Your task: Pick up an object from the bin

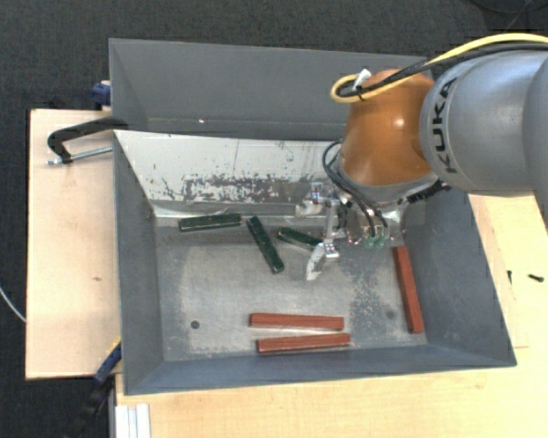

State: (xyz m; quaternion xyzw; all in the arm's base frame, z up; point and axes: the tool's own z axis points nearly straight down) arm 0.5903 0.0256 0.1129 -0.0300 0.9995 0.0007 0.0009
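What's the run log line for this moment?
gripper: low in bin, right of middle | nearest: green stick, at its right end | held: none seen | rest: two green sticks, three red sticks

Arm (493, 126): cut off at the right edge.
Green stick (295, 237): right end behind the gripper (321, 255).
Red stick (407, 290): top end under the arm.

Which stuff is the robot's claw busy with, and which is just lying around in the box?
Part of the job: gripper; the dark green stick nearest it; grey bin.

Just lying about: slanted green stick; green stick by the back wall; front red-brown stick; red-brown stick behind it; red-brown stick on the right.
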